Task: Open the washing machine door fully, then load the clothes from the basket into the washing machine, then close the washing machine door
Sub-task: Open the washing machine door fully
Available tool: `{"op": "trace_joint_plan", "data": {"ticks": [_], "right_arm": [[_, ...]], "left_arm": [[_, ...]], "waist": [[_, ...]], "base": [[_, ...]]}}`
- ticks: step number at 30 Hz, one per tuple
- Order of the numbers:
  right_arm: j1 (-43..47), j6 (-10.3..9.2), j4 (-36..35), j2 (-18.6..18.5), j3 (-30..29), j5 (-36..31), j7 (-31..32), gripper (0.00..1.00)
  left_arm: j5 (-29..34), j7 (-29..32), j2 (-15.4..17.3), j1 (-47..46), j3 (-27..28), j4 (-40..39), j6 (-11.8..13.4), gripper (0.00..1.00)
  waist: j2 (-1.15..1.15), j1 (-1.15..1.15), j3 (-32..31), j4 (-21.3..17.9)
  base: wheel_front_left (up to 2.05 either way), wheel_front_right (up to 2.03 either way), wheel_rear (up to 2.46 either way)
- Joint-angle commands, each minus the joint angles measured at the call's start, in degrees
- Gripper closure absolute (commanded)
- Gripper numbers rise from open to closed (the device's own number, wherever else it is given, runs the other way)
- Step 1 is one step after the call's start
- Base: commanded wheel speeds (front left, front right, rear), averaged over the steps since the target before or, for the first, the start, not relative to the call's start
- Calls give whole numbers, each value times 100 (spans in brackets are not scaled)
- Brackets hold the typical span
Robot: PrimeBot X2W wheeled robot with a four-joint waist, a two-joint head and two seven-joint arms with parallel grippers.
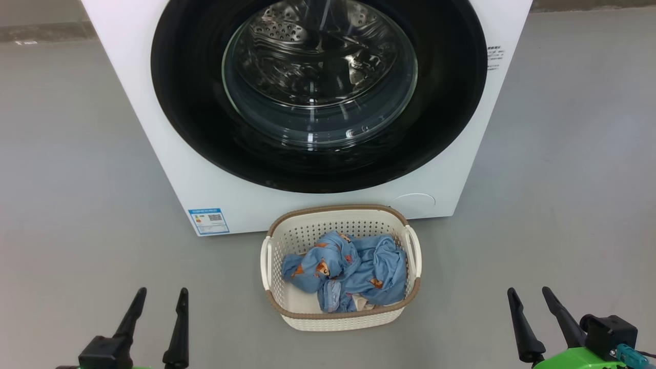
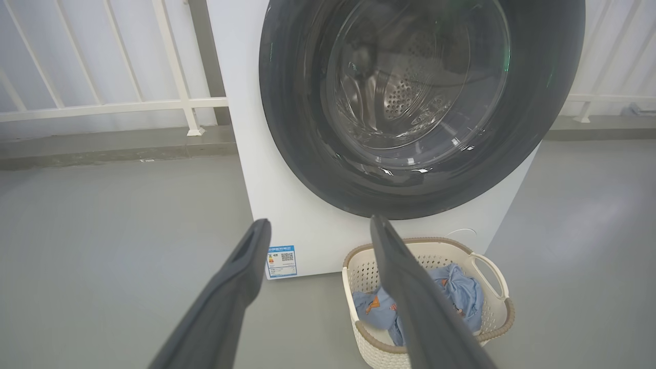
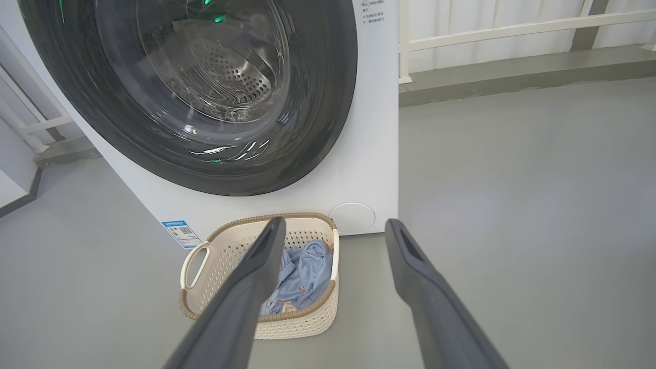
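The white washing machine (image 1: 154, 128) stands ahead on the floor, its round glossy black door (image 1: 195, 113) shut flat against the front, the steel drum visible through the glass. Right before it sits the cream basket (image 1: 338, 320) holding the light blue clothes (image 1: 353, 269) with orange-brown bears. My left gripper (image 1: 159, 294) hangs open at the lower left, well clear of the basket. At the lower right my right gripper (image 1: 530, 292) is open too, with nothing between its fingers. In the left wrist view the door (image 2: 287, 128) and the basket (image 2: 492, 318) lie ahead; the right wrist view shows the basket (image 3: 205, 294) and clothes (image 3: 307, 271).
Grey floor (image 1: 77, 205) spreads out on both sides of the machine. A white railing (image 2: 102, 105) on a low kerb runs behind it. A blue label (image 1: 208, 221) is stuck low on the machine's front.
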Motion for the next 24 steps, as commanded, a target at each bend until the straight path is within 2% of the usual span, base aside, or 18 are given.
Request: {"op": "trace_joint_plan", "data": {"ticks": [1, 7, 21, 24], "right_arm": [[-72, 13, -137, -60, 163, -67, -75, 0], [-90, 13, -137, -62, 172, -61, -75, 0], [-132, 13, -166, -57, 174, -48, -75, 0], [-141, 13, -171, -64, 168, -42, -75, 0]], "left_arm": [[46, -78, 58, -210, 197, -113, -14, 0], [57, -78, 47, -233, 209, -106, -14, 0], [48, -78, 36, -293, 223, -123, -14, 0], [-135, -78, 32, -313, 192, -138, -14, 0]], "waist": [[0, 0, 8, -5], [0, 0, 40, -17], [0, 0, 147, -48], [0, 0, 160, -58]], "base": [[56, 56, -113], [84, 84, -167], [122, 122, -244], [117, 115, -232]]}}
